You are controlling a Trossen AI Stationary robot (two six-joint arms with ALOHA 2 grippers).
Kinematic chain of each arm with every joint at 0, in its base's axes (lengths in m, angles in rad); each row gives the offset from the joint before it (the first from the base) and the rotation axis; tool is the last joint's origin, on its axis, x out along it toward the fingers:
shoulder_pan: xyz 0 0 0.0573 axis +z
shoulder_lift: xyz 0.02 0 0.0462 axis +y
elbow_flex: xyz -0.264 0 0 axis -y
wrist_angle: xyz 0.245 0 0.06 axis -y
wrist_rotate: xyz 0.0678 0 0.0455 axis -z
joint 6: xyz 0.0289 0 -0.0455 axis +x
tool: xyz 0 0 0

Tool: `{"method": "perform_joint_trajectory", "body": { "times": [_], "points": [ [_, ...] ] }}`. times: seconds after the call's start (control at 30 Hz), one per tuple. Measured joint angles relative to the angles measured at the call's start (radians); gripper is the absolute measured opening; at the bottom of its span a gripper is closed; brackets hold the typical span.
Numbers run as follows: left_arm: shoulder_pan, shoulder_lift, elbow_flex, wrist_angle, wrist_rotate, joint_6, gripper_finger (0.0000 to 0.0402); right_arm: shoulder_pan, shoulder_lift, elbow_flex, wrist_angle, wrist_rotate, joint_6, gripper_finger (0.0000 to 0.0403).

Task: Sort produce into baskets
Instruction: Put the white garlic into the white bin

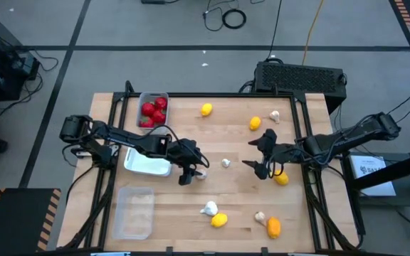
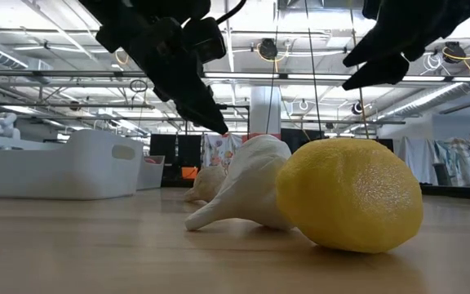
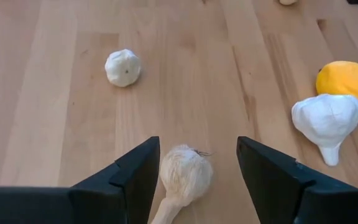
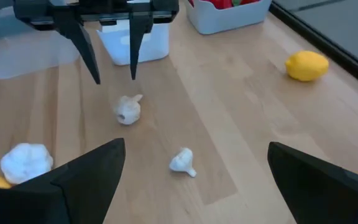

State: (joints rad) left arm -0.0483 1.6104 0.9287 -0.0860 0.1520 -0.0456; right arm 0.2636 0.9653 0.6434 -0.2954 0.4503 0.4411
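Observation:
My left gripper [image 1: 193, 176] is open and hangs over a whitish garlic bulb [image 3: 185, 176] that lies on the table beside the white basket [image 1: 148, 163]. Its fingers stand on either side of the bulb and do not touch it; the right wrist view [image 4: 114, 78] shows their tips above the bulb [image 4: 128, 109]. My right gripper [image 1: 250, 153] is open and empty above the table's middle right. A second garlic bulb [image 1: 226, 163] lies between the two grippers. The grey basket [image 1: 154, 96] holds red fruits [image 1: 154, 112]. The clear basket [image 1: 134, 212] stands at the near left.
Lemons lie at the far middle [image 1: 206, 109], [image 1: 255, 123], by my right arm [image 1: 282, 179] and at the near edge [image 1: 219, 220], next to a garlic bulb [image 1: 209, 208]. An orange oval [image 1: 273, 227] and more garlic [image 1: 274, 115] lie to the right.

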Motion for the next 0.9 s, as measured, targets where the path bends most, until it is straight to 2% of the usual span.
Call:
{"method": "perform_joint_trajectory", "body": {
  "times": [0.77, 0.9],
  "points": [
    [0.011, 0.000, 0.000, 0.005, -0.003, 0.000, 0.0222, 0.013, 0.000, 0.000, -0.001, -0.003, 0.028, 0.0384],
    [0.011, -0.001, 0.000, 0.043, -0.032, 0.029, 0.0222, 0.013, 0.000, 0.000, -0.002, -0.005, 0.029, 0.0384]
  ]
}}
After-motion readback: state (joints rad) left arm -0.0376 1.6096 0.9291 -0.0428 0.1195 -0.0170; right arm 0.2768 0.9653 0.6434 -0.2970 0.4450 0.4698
